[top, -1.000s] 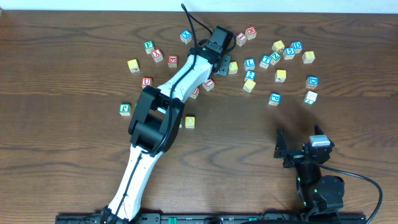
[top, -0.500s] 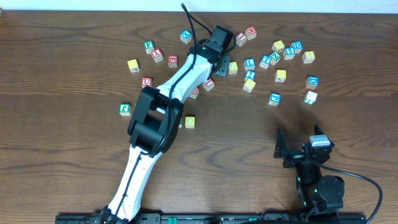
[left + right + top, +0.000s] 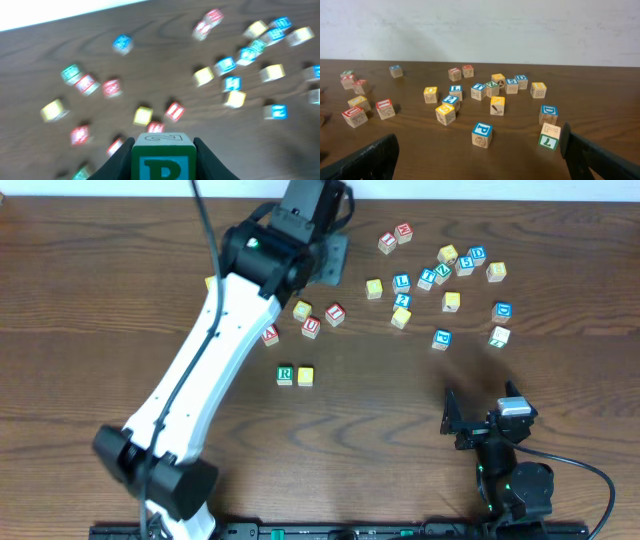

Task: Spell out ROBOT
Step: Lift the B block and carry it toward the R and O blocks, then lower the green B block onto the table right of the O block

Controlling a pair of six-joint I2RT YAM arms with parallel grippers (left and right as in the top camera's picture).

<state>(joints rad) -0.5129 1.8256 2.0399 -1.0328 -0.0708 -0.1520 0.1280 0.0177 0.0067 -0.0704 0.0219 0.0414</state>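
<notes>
Green-framed wooden B cube (image 3: pixel 163 161) sits clamped in the left gripper (image 3: pixel 163 150) at the bottom centre of the left wrist view. One dark finger (image 3: pixel 117 162) presses on each side face, and the jaws are narrowed to the cube's width. Only the upper half of its green letter clears the frame edge, so calling it B is a reading. The green-framed wooden R cube (image 3: pixel 285 375) lies elsewhere, which rules that letter out.

A second ago the left arm lay stretched low across the dark wooden table (image 3: pixel 100 300), its gripper down among the scattered cubes in the upper middle of the overhead frame. Now the arm is raised and the gripper stands high near the top edge of that frame. In the wrist view the table is blurred far below the cube. I take that as the pick made and the carry begun.

The arm's rise also uncovers the R cube at the centre of the overhead frame, with a yellow-faced wooden cube (image 3: pixel 305 376) just beside it on its right. The word's first two places look filled, and the B belongs next, on the right of that yellow cube.

Right gripper (image 3: pixel 480 157) waits at the lower right of the overhead frame, fingers spread wide and holding nothing.
</notes>
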